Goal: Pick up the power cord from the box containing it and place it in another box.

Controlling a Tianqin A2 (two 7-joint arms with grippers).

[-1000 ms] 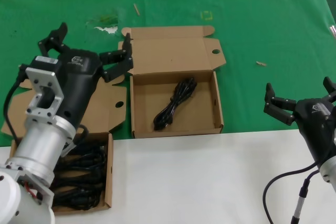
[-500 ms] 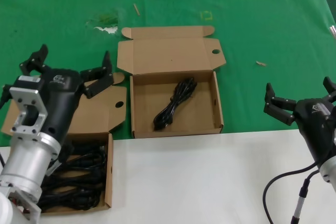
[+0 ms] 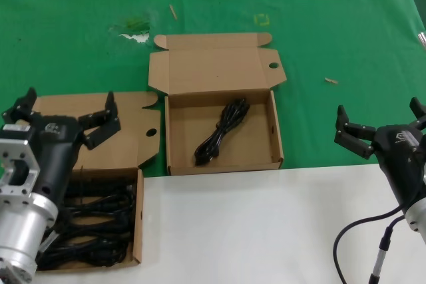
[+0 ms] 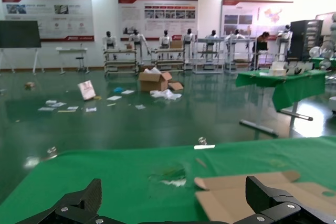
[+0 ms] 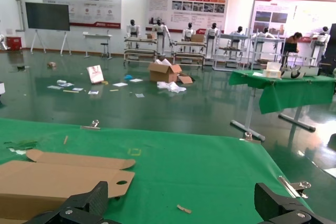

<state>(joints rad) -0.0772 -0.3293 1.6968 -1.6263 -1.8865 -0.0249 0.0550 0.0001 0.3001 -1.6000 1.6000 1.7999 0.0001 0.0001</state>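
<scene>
The left gripper point(image 3: 66, 119) hangs with fingers point(image 3: 106, 112) spread wide and holding nothing, over the open lid of the full box point(image 3: 136, 227) at about 8 o'clock on the counter point(image 3: 266, 231). That box shows many black cords. The right gripper point(image 3: 381, 124), fingers point(image 3: 347, 128) also wide and bare, sits at 4 o'clock, well apart from both boxes. One cord point(image 3: 221, 131) lies slantwise in the other box point(image 3: 219, 64), at centre on the green cloth point(image 3: 333, 31).

Black power cord point(image 3: 221, 131), brown box point(image 3: 223, 108)
</scene>
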